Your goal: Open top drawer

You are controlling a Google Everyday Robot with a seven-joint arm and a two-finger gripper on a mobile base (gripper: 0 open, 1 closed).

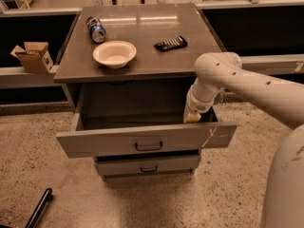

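Note:
The top drawer point(118, 139) is the wide grey front with a small black bar handle point(148, 146) and a white scratch point(210, 133) near its right end. It stands pulled out from the grey cabinet point(152, 23), and its dark inside shows. My gripper point(192, 117) points down at the end of the white arm, just inside the drawer's right end, behind the front panel and right of the handle. It is opening to let go of a pale yellow block.
A white bowl point(114, 53), a drink can point(96, 29) lying on its side and a black remote point(170, 43) sit on the cabinet top. A narrower drawer point(147, 165) sits below, slightly out. A cardboard box point(32, 57) rests on the left ledge. A black bar point(40, 207) lies on the floor.

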